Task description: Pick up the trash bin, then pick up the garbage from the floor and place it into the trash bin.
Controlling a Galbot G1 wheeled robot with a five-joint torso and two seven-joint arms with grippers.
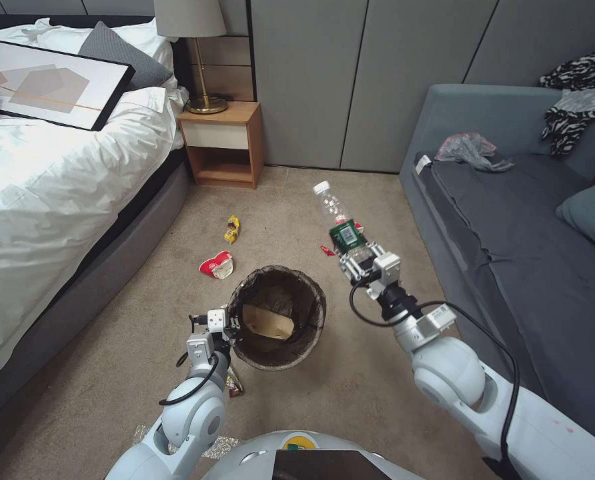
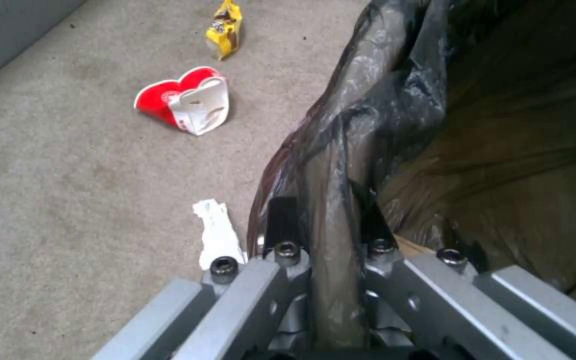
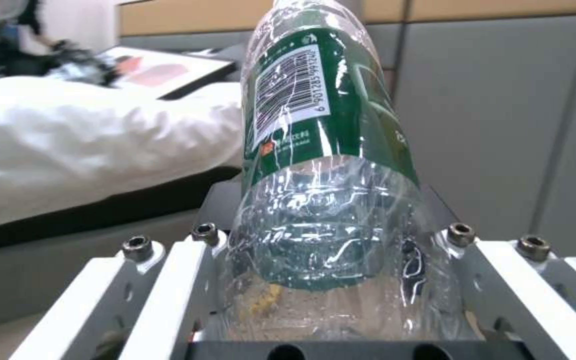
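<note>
My left gripper (image 1: 234, 328) pinches the rim of the trash bin (image 1: 277, 327) at its 9 o'clock side. My right gripper (image 1: 363, 259) holds the bottle (image 1: 341, 223) by its base, at 2 o'clock from the bin. I should bring the bottle above the opening before I let go

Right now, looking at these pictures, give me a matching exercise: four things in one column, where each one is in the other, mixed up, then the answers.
Things:
1. plastic bottle
2. trash bin
3. tan paper bag
4. red-and-white paper cup

Places:
A. lying on the carpet
B. inside the bin
C. rim pinched by the left gripper
D. held by the right gripper, off the floor

Pairs: 1-D, 2-C, 3-B, 4-A
</note>
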